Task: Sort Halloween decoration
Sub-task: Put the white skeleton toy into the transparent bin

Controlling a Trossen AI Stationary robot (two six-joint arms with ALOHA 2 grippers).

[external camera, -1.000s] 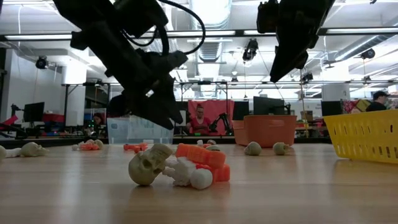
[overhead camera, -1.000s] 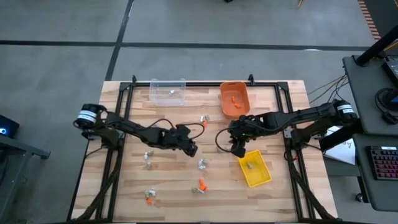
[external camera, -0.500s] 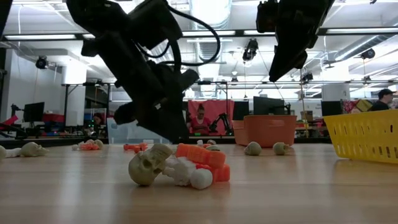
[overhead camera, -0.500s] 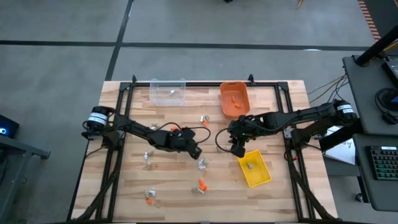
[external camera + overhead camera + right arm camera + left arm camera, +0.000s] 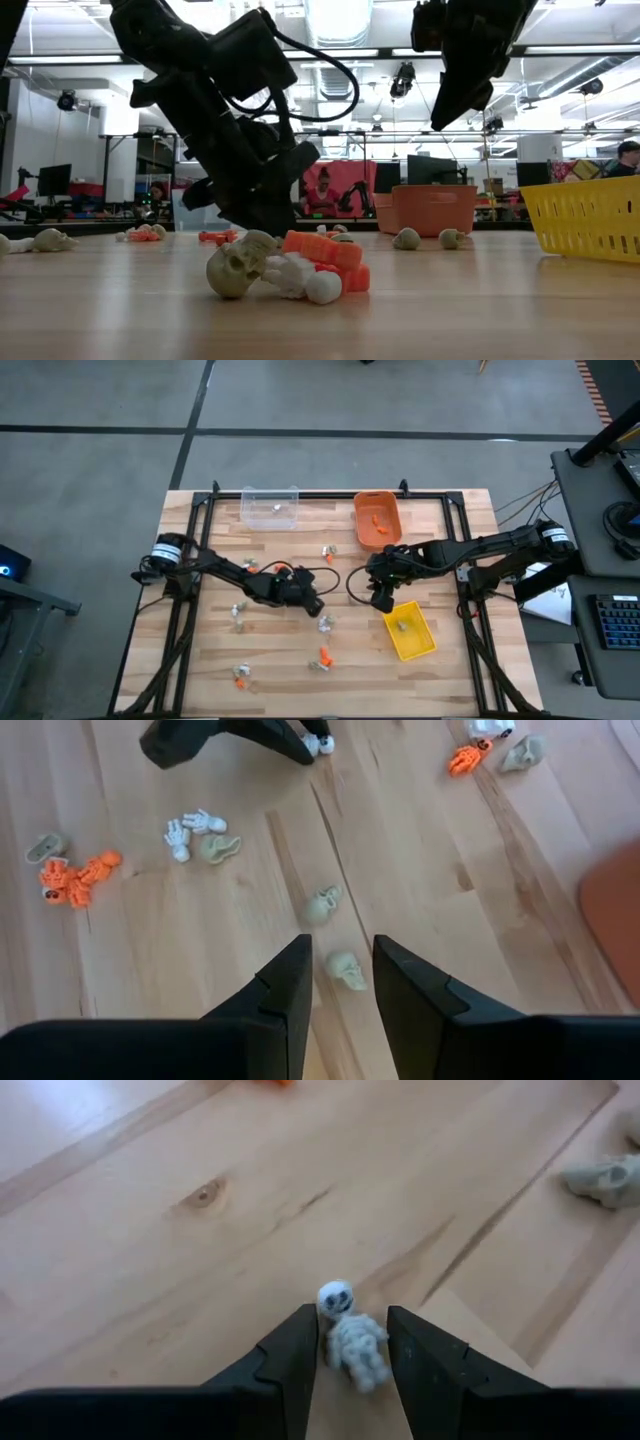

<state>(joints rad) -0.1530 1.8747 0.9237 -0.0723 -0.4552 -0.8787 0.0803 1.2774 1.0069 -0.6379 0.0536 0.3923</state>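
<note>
Overhead and wrist views of the sorting table (image 5: 455, 570). At the left, loose trinkets are lying on open wood: a pale pair (image 5: 238, 610) left of centre and an orange-and-pale pair (image 5: 241, 677) close to the near edge. The left gripper (image 5: 313, 604) is reaching low over the middle of the table, its fingers (image 5: 296, 1355) standing partly apart on either side of a small white skeleton (image 5: 352, 1342); whether they are pressing it cannot be told. A clear bin (image 5: 271, 507) is sitting against the far edge. Right of the left gripper, more trinkets (image 5: 325, 624) are resting at mid-table, an orange one (image 5: 323, 656) nearer, and another (image 5: 327, 552) farther off. The orange bin (image 5: 376, 519) is standing at the far edge. The right gripper (image 5: 381, 601) is hovering between the orange bin and the yellow bin (image 5: 410, 630), fingers (image 5: 288, 982) partly apart and holding nothing, above two tan skulls (image 5: 335, 937). Bare wood is lying open along the right side.
</note>
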